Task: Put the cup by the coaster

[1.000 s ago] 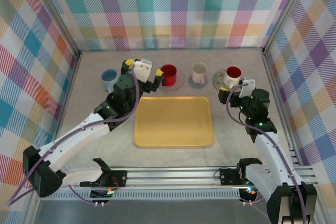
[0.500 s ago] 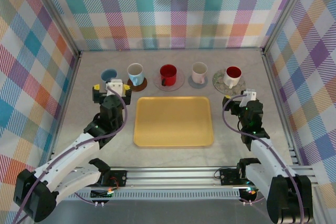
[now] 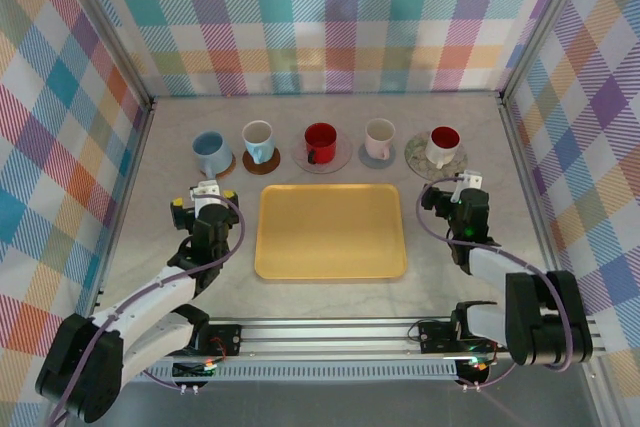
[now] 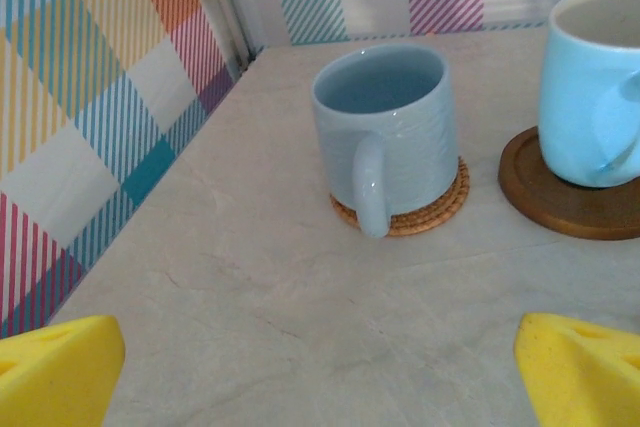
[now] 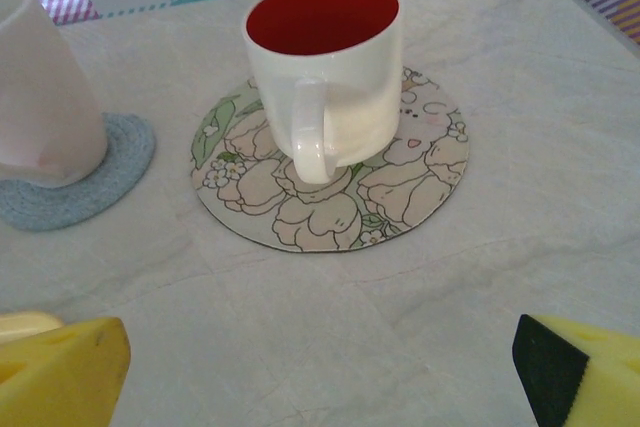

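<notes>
The blue-grey cup (image 4: 385, 127) is sitting squarely on its woven coaster (image 4: 445, 202) at the far left of the table (image 3: 440, 267), so the left tool (image 3: 196, 199) and right tool (image 3: 452, 190) are hanging spread wide and empty, with nothing needing their support.

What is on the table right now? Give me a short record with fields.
cups: five in a row, each on its own coaster
leftmost cup: grey-blue, on a woven coaster
rightmost cup: white, red inside, on a flowered coaster
tray: yellow, on the near side of the row
left gripper: open, holding nothing
right gripper: open, holding nothing
</notes>
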`<state>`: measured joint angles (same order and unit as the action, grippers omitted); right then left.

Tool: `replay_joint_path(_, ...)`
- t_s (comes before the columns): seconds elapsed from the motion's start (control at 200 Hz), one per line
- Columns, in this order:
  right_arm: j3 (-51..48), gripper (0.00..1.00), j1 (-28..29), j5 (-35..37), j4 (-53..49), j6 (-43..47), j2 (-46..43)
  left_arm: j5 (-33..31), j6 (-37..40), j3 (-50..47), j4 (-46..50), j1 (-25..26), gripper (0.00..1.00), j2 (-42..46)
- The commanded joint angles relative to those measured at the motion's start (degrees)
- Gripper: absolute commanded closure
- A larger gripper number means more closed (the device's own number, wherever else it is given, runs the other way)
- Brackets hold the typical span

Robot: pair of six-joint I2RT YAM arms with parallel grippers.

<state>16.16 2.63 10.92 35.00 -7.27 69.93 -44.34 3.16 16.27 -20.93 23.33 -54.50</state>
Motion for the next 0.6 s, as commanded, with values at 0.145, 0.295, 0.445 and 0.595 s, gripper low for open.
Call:
replay_joint_path(0.145, 3.6, 0.01, 0.2, 0.7, 4.9, 0.6, 4.7, 2.3, -3.2, -2.4, -13.7, -2.8, 0.0, -7.0)
replay_joint_path(0.295, 4.6, 0.01, 0.1, 1.3, 6.2, 2.6, 6.6, 5.2, -2.8, -2.9, -22.2, -4.7, 0.0, -13.5)
replay_joint_path(0.445, 5.6, 0.01, 0.1, -0.2, 9.0, 4.8, 10.1, 10.3, 1.1, -1.4, -28.7, -6.8, 0.0, -20.0)
replay_joint_path(0.595, 6.6, 0.01, 0.1, -2.4, 11.1, 6.0, 13.8, 14.4, 1.9, 1.3, -30.9, -8.6, 0.0, -25.0)
